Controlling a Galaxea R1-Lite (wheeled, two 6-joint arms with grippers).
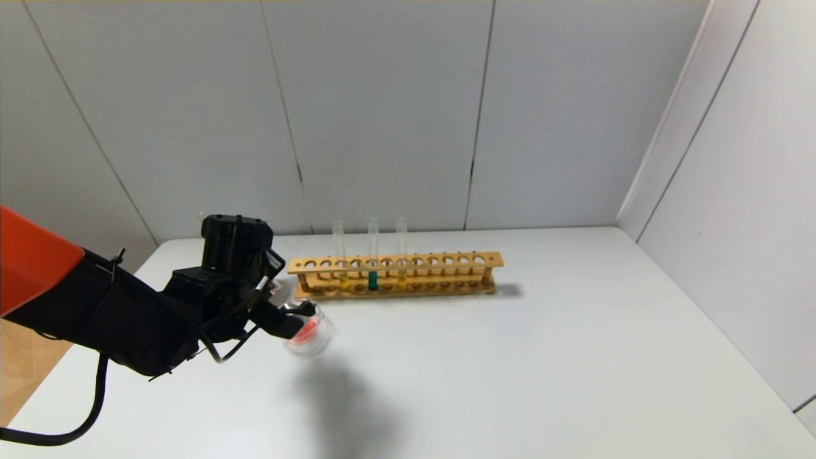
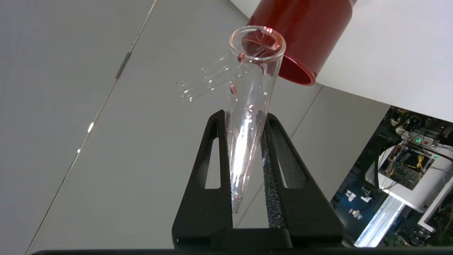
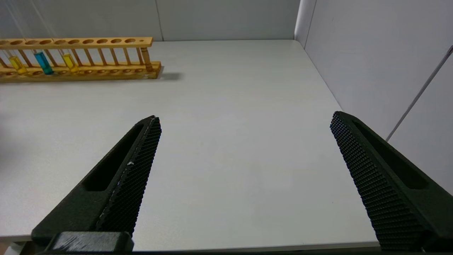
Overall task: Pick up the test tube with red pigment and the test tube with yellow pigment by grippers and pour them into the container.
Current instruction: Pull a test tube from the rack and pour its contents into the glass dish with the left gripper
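Observation:
My left gripper (image 2: pixel 245 115) is shut on the test tube with red pigment (image 2: pixel 253 81), which is tipped over and holds only red droplets. In the head view the left gripper (image 1: pixel 298 316) hangs at the table's left, just above the container (image 1: pixel 312 338), a clear glass dish with red liquid in it. Two tubes with yellow pigment (image 1: pixel 342 280) (image 1: pixel 401 278) stand upright in the wooden rack (image 1: pixel 446 261), apart from both grippers. My right gripper (image 3: pixel 246 118) is open over bare table, out of the head view.
A teal tube (image 1: pixel 373 280) stands between the two yellow ones in the rack. The container of red liquid (image 2: pixel 300 35) sits close beyond the held tube's mouth. Grey walls close the back and right sides of the white table (image 1: pixel 542 357).

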